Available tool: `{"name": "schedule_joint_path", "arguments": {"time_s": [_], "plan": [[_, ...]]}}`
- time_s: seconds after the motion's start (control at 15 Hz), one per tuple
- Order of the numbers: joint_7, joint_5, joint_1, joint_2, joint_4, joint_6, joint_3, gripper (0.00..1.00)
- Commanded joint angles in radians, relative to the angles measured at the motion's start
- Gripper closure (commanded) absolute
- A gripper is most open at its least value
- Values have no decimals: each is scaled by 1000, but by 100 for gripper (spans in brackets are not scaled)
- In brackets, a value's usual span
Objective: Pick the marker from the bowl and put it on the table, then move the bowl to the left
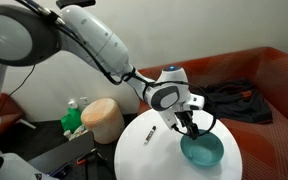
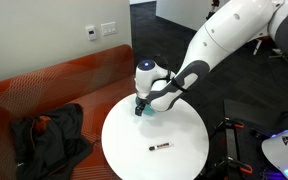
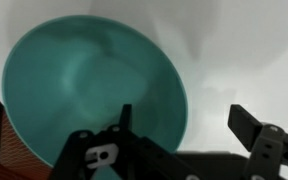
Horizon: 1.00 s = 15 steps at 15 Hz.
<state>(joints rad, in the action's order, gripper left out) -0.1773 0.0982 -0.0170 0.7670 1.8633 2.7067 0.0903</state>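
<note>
The teal bowl (image 1: 204,152) sits on the round white table (image 1: 149,155), near its edge. It fills the wrist view (image 3: 79,80) and is empty. In an exterior view only a sliver of it (image 2: 152,113) shows behind the gripper. My gripper (image 1: 192,128) (image 2: 141,109) is low at the bowl's rim. In the wrist view the gripper (image 3: 184,122) is open, with one finger over the bowl's inside and the other outside over the table (image 3: 239,50). The dark marker (image 1: 150,133) (image 2: 159,148) lies flat on the table, apart from the bowl.
A tan cylindrical stool (image 1: 104,118) and a green item (image 1: 74,120) stand beside the table. A red-brown sofa (image 2: 79,80) with dark clothing on it (image 2: 46,135) (image 1: 234,100) lies behind the table. The table (image 2: 134,160) ends close to the bowl.
</note>
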Motion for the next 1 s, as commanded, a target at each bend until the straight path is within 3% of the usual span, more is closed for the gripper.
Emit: {"name": "schedule_joint_path", "arguments": {"time_s": [0.0, 0.53, 0.6, 0.93], "plan": [[46, -28, 17, 32, -52, -52, -18, 34], [54, -31, 27, 55, -76, -56, -25, 95], [59, -31, 28, 55, -76, -56, -26, 100], [79, -26, 20, 41, -78, -67, -29, 99]]}}
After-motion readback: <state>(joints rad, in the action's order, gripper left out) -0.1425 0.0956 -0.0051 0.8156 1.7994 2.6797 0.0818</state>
